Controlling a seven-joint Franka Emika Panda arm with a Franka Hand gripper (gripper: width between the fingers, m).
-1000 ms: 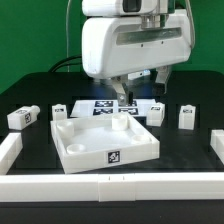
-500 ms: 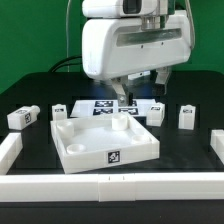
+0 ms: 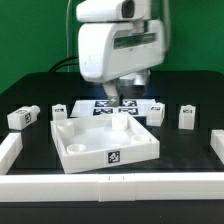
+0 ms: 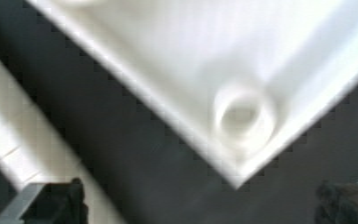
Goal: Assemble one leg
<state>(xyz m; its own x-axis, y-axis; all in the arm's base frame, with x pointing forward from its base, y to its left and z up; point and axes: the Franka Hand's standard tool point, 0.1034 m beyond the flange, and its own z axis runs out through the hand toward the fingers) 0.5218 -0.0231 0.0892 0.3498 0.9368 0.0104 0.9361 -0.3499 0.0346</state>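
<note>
Several legs stand on the black table in the exterior view: small white blocks with tags, two on the exterior view's left (image 3: 22, 117) (image 3: 60, 113) and two on its right (image 3: 157, 112) (image 3: 187, 116). My gripper (image 3: 118, 95) hangs over the near right corner of the large white tray-like piece (image 3: 105, 140), apart from every leg. In the wrist view my gripper (image 4: 201, 205) is open and empty, with its dark fingertips (image 4: 51, 203) far apart. A corner of the tray-like piece with a round socket (image 4: 243, 112) lies below it. No leg shows in the wrist view.
The marker board (image 3: 100, 106) lies flat behind the tray-like piece, partly hidden behind my gripper. White rails border the table at the exterior view's left (image 3: 10, 150), front (image 3: 110, 185) and right (image 3: 215, 150).
My arm and gripper have shifted toward the exterior view's left over the last half second. The legs and the tray-like piece have not moved.
</note>
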